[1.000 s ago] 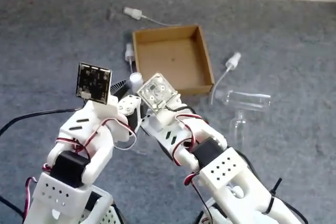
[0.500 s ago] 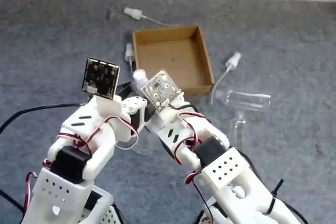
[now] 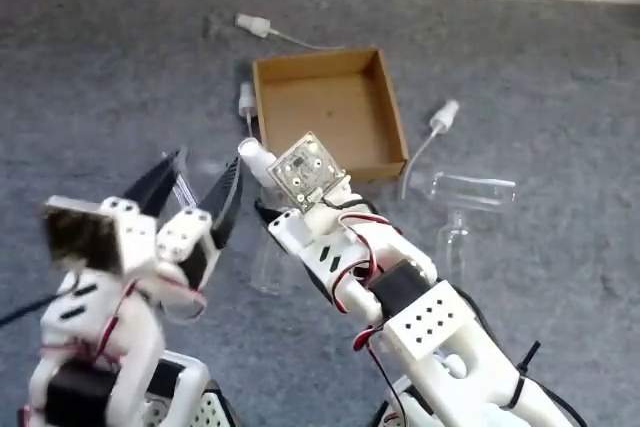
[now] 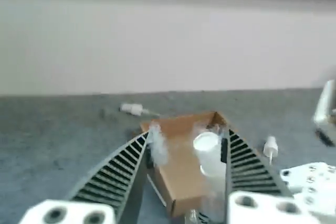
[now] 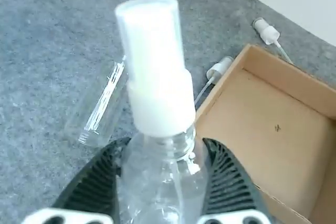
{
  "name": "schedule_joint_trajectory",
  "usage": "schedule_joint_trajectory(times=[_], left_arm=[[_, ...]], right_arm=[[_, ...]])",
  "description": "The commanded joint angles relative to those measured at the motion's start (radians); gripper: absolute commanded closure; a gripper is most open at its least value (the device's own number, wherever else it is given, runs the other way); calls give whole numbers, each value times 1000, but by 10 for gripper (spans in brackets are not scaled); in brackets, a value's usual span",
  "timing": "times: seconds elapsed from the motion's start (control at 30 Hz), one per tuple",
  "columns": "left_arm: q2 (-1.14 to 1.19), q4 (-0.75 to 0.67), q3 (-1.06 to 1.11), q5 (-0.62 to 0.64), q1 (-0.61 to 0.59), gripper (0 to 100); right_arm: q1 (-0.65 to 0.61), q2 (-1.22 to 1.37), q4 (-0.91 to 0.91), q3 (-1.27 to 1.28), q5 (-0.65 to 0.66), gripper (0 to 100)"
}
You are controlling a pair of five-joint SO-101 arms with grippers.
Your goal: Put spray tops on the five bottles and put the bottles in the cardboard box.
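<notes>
Right wrist view: the right gripper (image 5: 160,156) clamps a clear bottle (image 5: 157,177) capped with a white spray top (image 5: 155,72), at eight o'clock of the brown cardboard box (image 3: 330,117). The left gripper (image 3: 207,163) gapes wide at the top's nine o'clock, holding nothing.

Cardboard box (image 3: 330,117) at mid-table: one spray top (image 3: 254,24) behind it, a second spray top (image 3: 246,99) just beside its left wall, a third spray top (image 3: 444,114) off its right wall. Right of the box's near corner: lying bottle (image 3: 475,188), with another lying bottle (image 3: 455,240) in front of it. Capped bottle (image 5: 155,119) sits between the right gripper (image 5: 164,145) jaws before the box's near-left corner, with the left gripper (image 3: 207,159) to its left and a bare bottle (image 5: 100,103) lying on the table there.
</notes>
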Motion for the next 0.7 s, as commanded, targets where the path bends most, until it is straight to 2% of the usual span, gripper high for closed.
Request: schedule_joint_trajectory(times=[0.0,0.23,0.37,0.47,0.67], left_arm=[[99,-158,33,0,-67,807],[315,-242,31,18,-85,807],[328,-235,39,11,-13,807],[329,-239,61,-49,33,807],[321,-241,82,-52,39,807]], right_arm=[[15,-31,-22,-25,-11,995],[13,-31,-21,-25,-11,995],[12,-31,-21,-25,-9,995],[12,-31,-21,-25,-9,995],[12,-31,-21,-25,-8,995]])
